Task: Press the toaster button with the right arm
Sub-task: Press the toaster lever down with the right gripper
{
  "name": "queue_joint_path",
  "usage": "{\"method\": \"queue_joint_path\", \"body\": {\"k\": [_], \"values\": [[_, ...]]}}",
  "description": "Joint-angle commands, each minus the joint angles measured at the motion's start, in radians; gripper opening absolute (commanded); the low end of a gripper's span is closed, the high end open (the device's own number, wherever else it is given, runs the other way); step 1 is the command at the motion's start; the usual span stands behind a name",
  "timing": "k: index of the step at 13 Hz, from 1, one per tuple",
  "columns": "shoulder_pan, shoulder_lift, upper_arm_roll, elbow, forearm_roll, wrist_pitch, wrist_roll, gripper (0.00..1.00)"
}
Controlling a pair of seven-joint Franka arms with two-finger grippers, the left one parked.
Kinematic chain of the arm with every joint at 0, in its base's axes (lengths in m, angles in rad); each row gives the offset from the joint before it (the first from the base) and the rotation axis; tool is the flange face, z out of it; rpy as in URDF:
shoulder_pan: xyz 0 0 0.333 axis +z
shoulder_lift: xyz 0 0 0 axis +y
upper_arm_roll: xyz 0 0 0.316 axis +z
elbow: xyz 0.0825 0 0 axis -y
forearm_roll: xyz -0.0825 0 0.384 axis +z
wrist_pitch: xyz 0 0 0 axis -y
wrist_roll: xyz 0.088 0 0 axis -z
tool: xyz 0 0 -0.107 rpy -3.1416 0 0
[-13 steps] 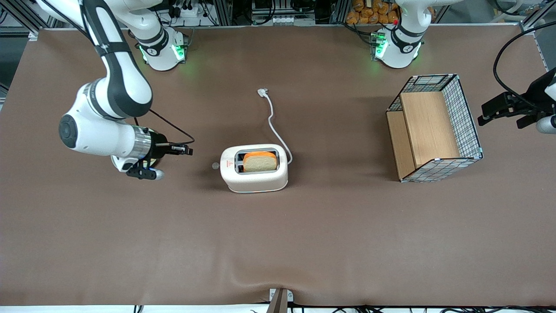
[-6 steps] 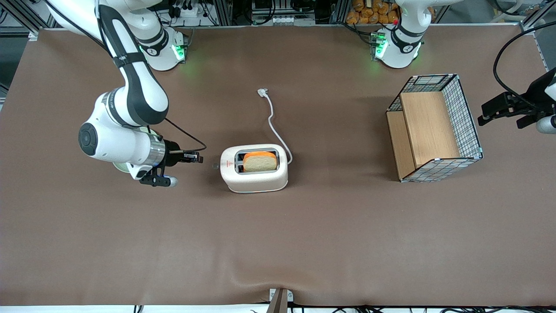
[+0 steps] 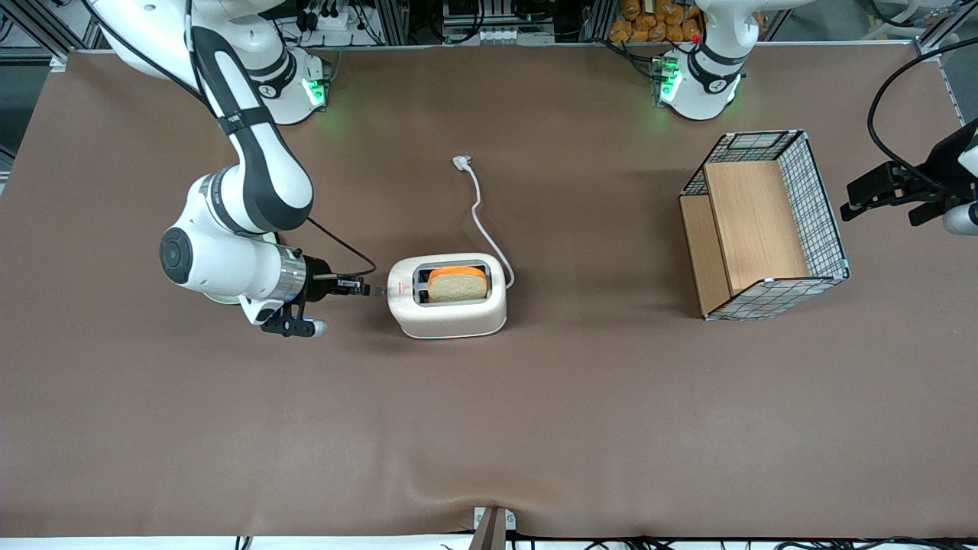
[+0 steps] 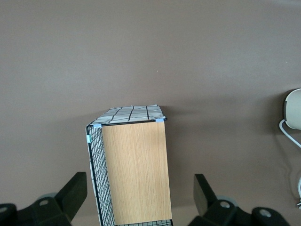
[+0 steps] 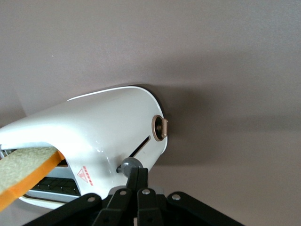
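The cream-white toaster [image 3: 447, 296] stands mid-table with a slice of bread [image 3: 457, 283] in its slot; it also fills the right wrist view as a rounded white body [image 5: 101, 132]. Its toaster button [image 3: 378, 291], a tiny grey knob [image 5: 130, 165], sticks out of the narrow end by the red triangle mark [image 5: 87, 174]. The right arm [image 3: 237, 214] reaches in low from the working arm's end. Its gripper [image 3: 364, 289] is shut, fingers pressed together, with the fingertips [image 5: 138, 173] right at the knob, touching or nearly so.
A white cord [image 3: 483, 221] runs from the toaster away from the front camera to its plug [image 3: 462, 161]. A wire-and-wood basket [image 3: 764, 225] lies toward the parked arm's end, seen too in the left wrist view [image 4: 131, 165]. A brown round dial [image 5: 160, 128] sits on the toaster's end.
The right arm has swung steadily toward the toaster's narrow end, bringing the shut gripper from well clear of the button to right against it. The toaster and bread have not moved.
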Motion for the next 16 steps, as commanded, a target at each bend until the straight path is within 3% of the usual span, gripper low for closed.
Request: {"method": "queue_joint_path", "body": {"k": [1, 16], "values": [[0.025, 0.018, -0.009, 0.023, 0.030, 0.005, -0.010, 0.00], [0.043, 0.067, -0.008, 0.015, 0.031, 0.077, -0.020, 0.00]]}}
